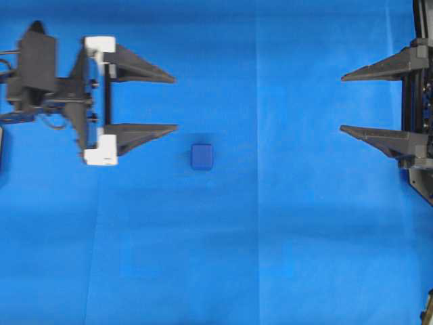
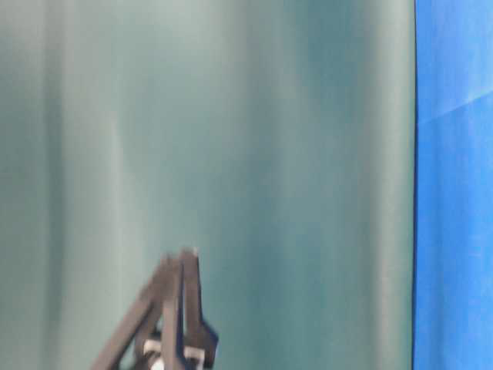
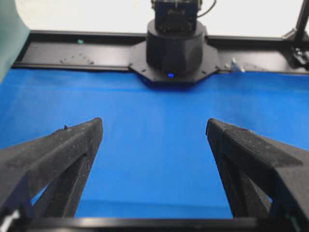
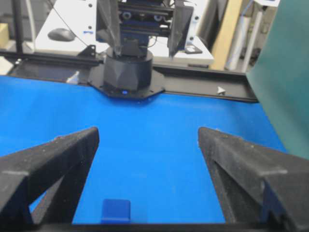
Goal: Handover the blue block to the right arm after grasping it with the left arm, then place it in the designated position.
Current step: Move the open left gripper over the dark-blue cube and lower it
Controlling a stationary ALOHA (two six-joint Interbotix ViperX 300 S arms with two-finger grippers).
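The blue block (image 1: 201, 156) lies on the blue cloth, left of the middle. My left gripper (image 1: 176, 103), the one with white finger mounts, is open and empty. Its lower fingertip ends a short way up-left of the block, apart from it. The left wrist view shows its fingers (image 3: 72, 145) spread wide over bare cloth, with no block in sight. My right gripper (image 1: 341, 103) is open and empty at the far right, well away from the block. The right wrist view shows the block (image 4: 116, 211) low in the frame, near the left finger (image 4: 67, 154).
The blue cloth (image 1: 270, 257) covers the whole table. A black rail and an arm base (image 3: 174, 48) stand at the far edge in the left wrist view; the other base (image 4: 126, 72) shows in the right wrist view. A green curtain (image 2: 231, 154) fills the table-level view.
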